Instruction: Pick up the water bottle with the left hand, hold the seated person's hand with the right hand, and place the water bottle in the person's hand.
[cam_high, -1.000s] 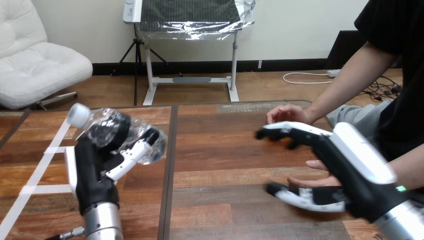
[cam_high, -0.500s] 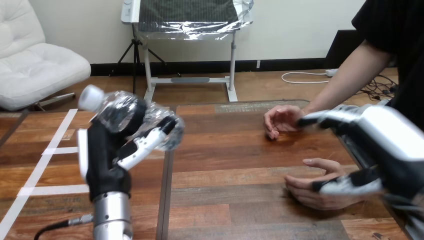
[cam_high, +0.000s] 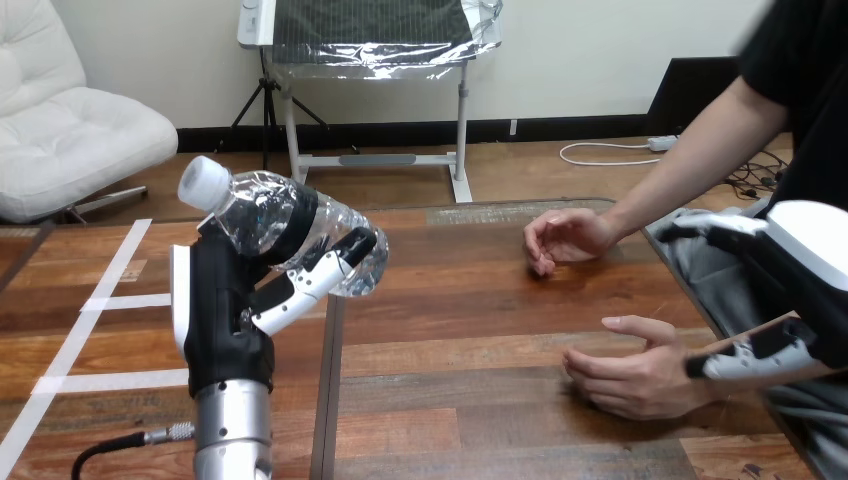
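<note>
Left hand (cam_high: 225, 310) wrapped tight around tilted water bottle (cam_high: 290, 235) (cap (cam_high: 203, 182) toward upper left)

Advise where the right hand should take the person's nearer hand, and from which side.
Probably the wrist of the person's nearer hand, approached from the view's right, where the right hand sits open beside it. The person's hand rests on the table with fingers curled toward the view's left and thumb up, so a wrist hold leaves the palm free for the water bottle.

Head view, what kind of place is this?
Likely a robot testing setup: a wooden table marked with white tape strips, and the left robot hand gripping a clear water bottle above it.
</note>
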